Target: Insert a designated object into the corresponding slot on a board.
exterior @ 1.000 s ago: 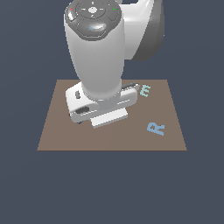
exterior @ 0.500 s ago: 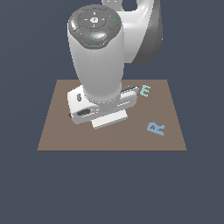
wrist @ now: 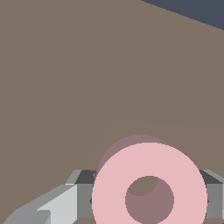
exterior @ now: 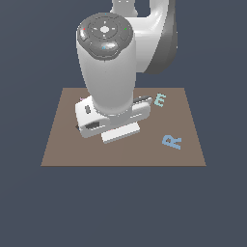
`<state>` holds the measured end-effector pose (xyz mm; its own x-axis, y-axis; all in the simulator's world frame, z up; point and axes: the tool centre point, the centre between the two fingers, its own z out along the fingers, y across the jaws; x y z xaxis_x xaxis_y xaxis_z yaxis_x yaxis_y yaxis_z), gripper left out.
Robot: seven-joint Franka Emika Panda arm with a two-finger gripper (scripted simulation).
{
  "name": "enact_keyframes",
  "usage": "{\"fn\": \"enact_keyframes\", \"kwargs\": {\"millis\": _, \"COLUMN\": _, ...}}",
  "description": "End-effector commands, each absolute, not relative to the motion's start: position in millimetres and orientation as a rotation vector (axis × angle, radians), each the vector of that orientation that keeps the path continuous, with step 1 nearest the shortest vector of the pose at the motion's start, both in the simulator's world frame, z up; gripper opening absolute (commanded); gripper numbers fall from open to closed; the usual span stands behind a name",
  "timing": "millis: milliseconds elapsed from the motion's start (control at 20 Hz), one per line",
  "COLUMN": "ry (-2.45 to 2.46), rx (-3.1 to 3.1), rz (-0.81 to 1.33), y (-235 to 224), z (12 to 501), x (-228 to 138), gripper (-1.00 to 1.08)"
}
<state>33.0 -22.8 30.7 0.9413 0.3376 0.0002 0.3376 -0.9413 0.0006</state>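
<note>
1. The arm comes down from the top of the exterior view and bends into a fat white wrist section pointing straight down, with its grey round joint cap facing the camera.
2. The gripper sits low under the wrist, and in the exterior view the arm hides the fingers.
3. In the wrist view, grey fingers show on both sides of the ring, closed on it.
</note>
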Motion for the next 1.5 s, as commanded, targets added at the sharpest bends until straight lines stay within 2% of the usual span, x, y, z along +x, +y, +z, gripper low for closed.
{"fn": "enact_keyframes", "kwargs": {"millis": 0, "ry": 0.54, "rx": 3.095, "rz": 0.0, "y": -22, "z": 30, "x": 33, "gripper": -1.0}}
{"fn": "enact_keyframes", "kwargs": {"millis": 700, "ry": 0.686, "rx": 3.065, "rz": 0.001, "y": -14, "z": 32, "x": 20, "gripper": -1.0}}
{"fn": "enact_keyframes", "kwargs": {"millis": 1450, "ry": 1.342, "rx": 2.84, "rz": 0.0, "y": 9, "z": 38, "x": -50, "gripper": -1.0}}
